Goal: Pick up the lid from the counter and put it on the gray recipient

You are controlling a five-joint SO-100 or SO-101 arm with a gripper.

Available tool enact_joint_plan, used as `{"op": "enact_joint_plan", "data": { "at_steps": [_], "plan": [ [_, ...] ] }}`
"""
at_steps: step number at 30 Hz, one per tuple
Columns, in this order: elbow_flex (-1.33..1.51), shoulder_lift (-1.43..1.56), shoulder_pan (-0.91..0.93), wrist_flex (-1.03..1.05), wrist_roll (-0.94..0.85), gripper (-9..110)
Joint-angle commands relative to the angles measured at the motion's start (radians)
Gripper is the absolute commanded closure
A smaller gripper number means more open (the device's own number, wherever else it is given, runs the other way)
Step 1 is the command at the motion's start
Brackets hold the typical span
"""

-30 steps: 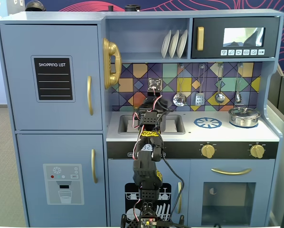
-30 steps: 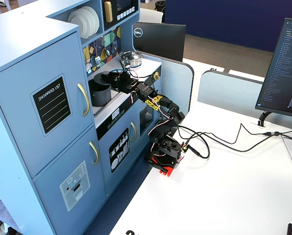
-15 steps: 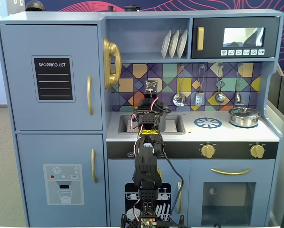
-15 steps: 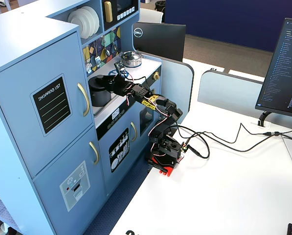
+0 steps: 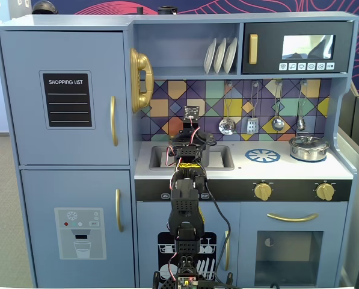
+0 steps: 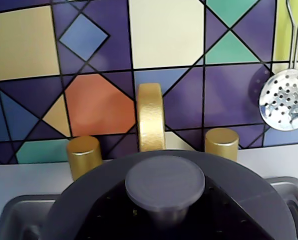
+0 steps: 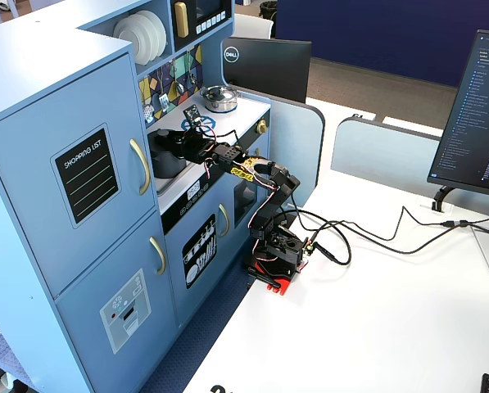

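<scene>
the lid [image 6: 164, 182] filled the lower half of the wrist view, knob at centre and rim arcing from 9 to 3 o'clock, right under the camera. the fingers themselves were visible at the bottom of that view, on either side of the knob, but whether the gripper [image 5: 188, 139] was clamped on the lid or apart could not be told; the lid's closeness suggested it was carried, as a judgement only. in a fixed view the arm [image 5: 185, 205] reached up toward 12 o'clock over the sink [image 5: 158, 158], the wrist above the basin. in a fixed view from the side a dark cylinder, probably the pot [image 7: 164, 155], stood in the sink just at 9 o'clock of the gripper [image 7: 185, 144]. the faucet [image 6: 150, 117] sat at 12 o'clock of the knob, with gold taps either side. the coming move turned on lid over pot: whether their centres lined up could not be read, since the lid hid what lay below. the steel pot [image 5: 309, 147] stood well apart at 3 o'clock.
</scene>
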Motion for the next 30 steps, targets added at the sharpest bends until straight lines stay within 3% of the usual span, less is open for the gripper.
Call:
{"op": "enact_joint_plan", "data": {
  "at_steps": [1,6,9,14,24,27,30],
  "plan": [
    [-0.066,0.003,0.005,-0.038,-0.009,102],
    [-0.061,0.008,0.012,-0.032,-0.035,101],
    [-0.058,0.025,0.028,-0.032,0.005,72],
    [-0.044,0.063,0.049,-0.011,-0.034,60],
    [-0.038,0.172,0.080,0.051,-0.026,63],
    [-0.023,0.307,0.040,0.202,-0.002,71],
    [-0.028,0.489,-0.020,0.497,0.012,82]
  ]
}}
